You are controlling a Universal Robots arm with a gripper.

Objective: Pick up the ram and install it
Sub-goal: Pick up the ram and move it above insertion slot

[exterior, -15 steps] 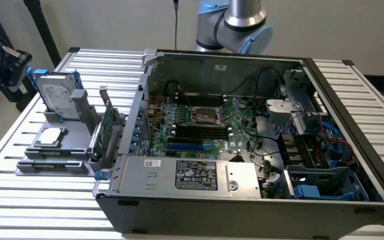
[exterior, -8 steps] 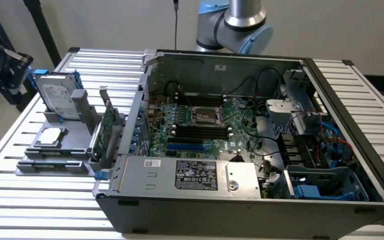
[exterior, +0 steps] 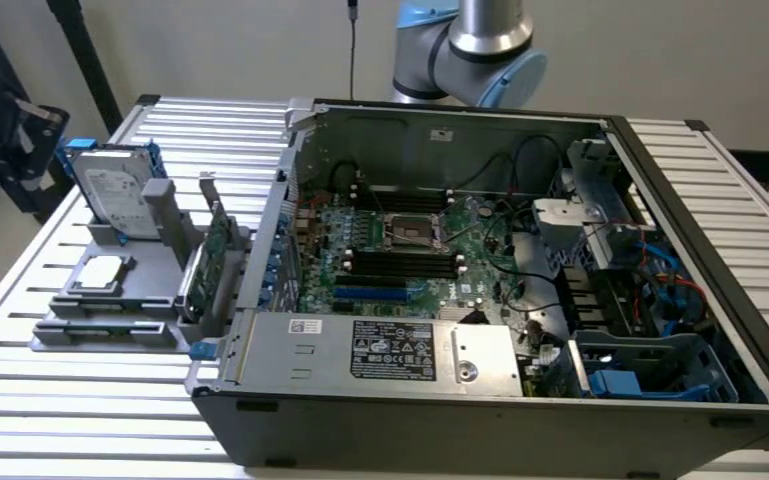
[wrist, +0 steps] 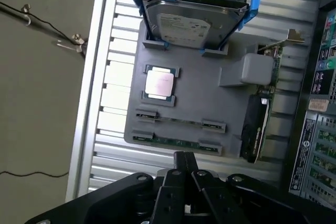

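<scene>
Black fingers [wrist: 184,160] fill the near edge of the wrist view, pressed tightly together and gripping nothing. Their tips point toward a grey holder [wrist: 210,98] that lies on a slatted metal worktop [wrist: 113,93]. They hang well above it.

The ram [wrist: 176,141] sits in the holder, in the slot along the edge closest to the fingers. It looks like a long, thin green strip seen from above, standing on its edge, with a small grey clip at each end. Its long axis follows that edge and runs parallel to the worktop's slats. One end points toward the open computer case [wrist: 320,129] and the other toward the worktop's outer rim.

Farther back on the holder are a square silver processor chip [wrist: 160,83] and a hard drive [wrist: 191,22] in a blue bracket. A wider green expansion card [wrist: 260,124] stands on the side beside the case.

In the exterior view, the computer case [exterior: 357,420] is nearest, lying open on the worktop [exterior: 77,400]. Its power supply [exterior: 371,350] is in front and the green motherboard [exterior: 398,250] behind. The holder [exterior: 131,270] sits just beside the case, on the exterior view's left. It carries the hard drive [exterior: 111,195], the processor chip [exterior: 101,275] and the expansion card [exterior: 211,265]. The robot arm [exterior: 484,45] rises behind the case.
</scene>
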